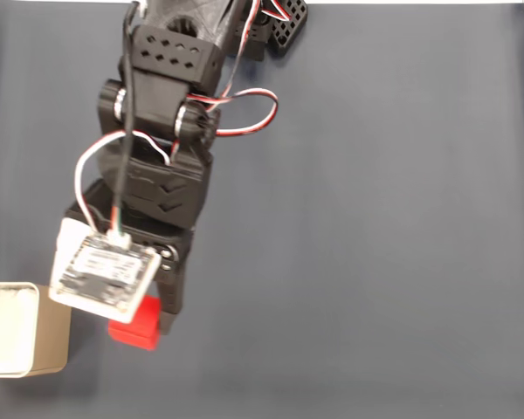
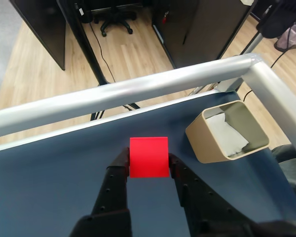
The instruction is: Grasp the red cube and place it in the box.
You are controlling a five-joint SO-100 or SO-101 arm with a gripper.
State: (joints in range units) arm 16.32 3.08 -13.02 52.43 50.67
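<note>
Blue table (image 2: 49,182): tool (image 2: 148,159) clamped on red cube (image 2: 148,157), face square to wrist view; box (image 2: 227,131) right, long axis diagonal.

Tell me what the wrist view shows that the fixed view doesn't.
Wrist view alone: the black jaws pressed against both sides of the cube, a metal rail along the table edge, the wooden floor beyond, and white padding inside the box. Fixed view alone: the arm from above, its white circuit board hiding part of the cube. Both: cube, box and blue table.
</note>
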